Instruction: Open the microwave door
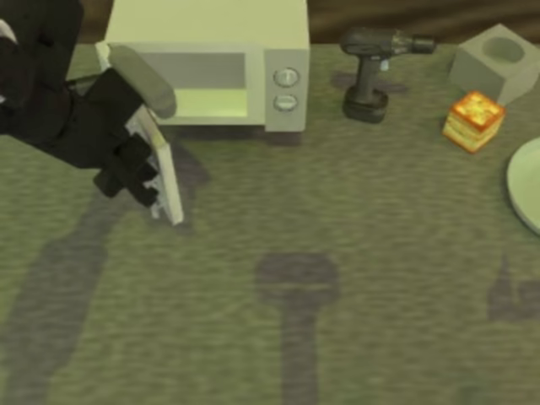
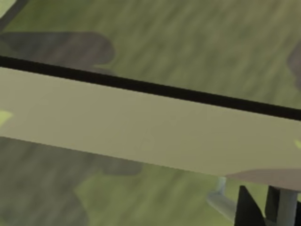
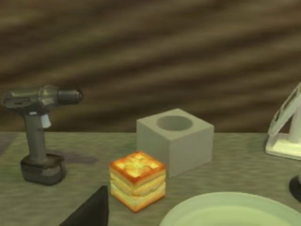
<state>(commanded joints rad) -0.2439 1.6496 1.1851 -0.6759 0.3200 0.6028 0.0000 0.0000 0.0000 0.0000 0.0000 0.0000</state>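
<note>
Hidden or cut off: the left arm covers the hinge side of the microwave (image 1: 253,51) and much of the door (image 1: 167,173). The left gripper (image 1: 139,181) is a dark mass against the door's free edge, and its fingers cannot be separated in the top view. The left wrist view is filled by the door's cream edge (image 2: 150,127) with a black strip along it; dark fingertips (image 2: 249,212) show in one corner beside the handle bar (image 2: 287,207). Whether they clamp the bar cannot be told. The right gripper is out of the top view; only a dark sliver (image 3: 91,209) of it shows in its own wrist view, fingers' spread undetermined.

Microwave sits at the table's far edge, left of centre, two knobs (image 1: 287,89) on its front. Door is swung wide, standing out from the cavity's left side toward the near edge.

Table (image 1: 337,253): mottled green cloth with arm shadows. Along the far edge, right of the microwave: drill (image 1: 371,72), grey cube (image 1: 498,61) with a round hole, layered orange block (image 1: 474,121) just in front of the cube. A pale plate (image 1: 527,194) is cut by the right edge. Brown wall behind.
</note>
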